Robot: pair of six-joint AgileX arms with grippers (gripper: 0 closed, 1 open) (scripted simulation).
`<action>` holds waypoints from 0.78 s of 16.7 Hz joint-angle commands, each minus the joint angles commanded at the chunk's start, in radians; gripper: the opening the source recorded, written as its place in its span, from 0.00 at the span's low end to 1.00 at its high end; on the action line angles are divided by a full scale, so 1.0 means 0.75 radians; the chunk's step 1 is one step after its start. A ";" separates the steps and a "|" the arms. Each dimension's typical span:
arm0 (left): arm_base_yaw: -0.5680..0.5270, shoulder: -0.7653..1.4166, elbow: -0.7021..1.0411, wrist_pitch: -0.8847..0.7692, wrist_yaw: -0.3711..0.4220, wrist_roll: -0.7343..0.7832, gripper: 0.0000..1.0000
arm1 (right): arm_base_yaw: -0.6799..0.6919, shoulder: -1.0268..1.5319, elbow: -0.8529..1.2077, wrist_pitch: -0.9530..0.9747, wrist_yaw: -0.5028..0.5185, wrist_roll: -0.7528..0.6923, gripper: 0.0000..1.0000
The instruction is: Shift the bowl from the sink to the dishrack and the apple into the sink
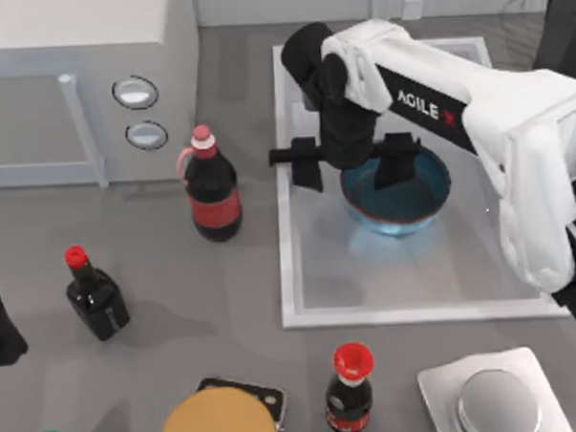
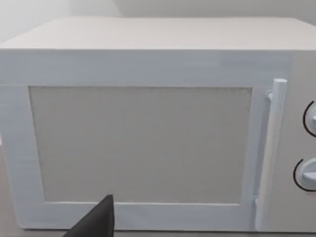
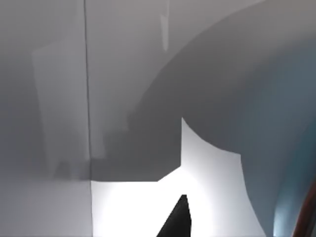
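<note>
A: Top view, right gripper (image 1: 357, 163) over the sink (image 1: 300, 273)?
B: Yes. Fingers spread wide, one outside the bowl (image 1: 396, 194), one over its inside. Nothing held.
A: Left arm?
B: Parked at left edge, facing the microwave (image 2: 148, 133).

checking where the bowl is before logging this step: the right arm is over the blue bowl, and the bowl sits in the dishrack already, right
Not quite. The right arm's gripper is over the bowl, but the bowl still lies in the sink, not in the dishrack. The top view shows it inside the white basin's rim. The left arm is parked at the table's left edge, facing the microwave.
</note>
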 joint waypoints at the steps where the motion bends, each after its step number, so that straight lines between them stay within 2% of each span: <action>1: 0.000 0.000 0.000 0.000 0.000 0.000 1.00 | 0.000 0.000 0.000 0.000 0.000 0.000 0.70; 10: 0.000 0.000 0.000 0.000 0.000 0.000 1.00 | 0.000 0.000 0.000 0.000 0.000 0.000 0.02; 13: 0.000 0.000 0.000 0.000 0.000 0.000 1.00 | 0.000 0.000 0.000 0.000 0.000 0.000 0.00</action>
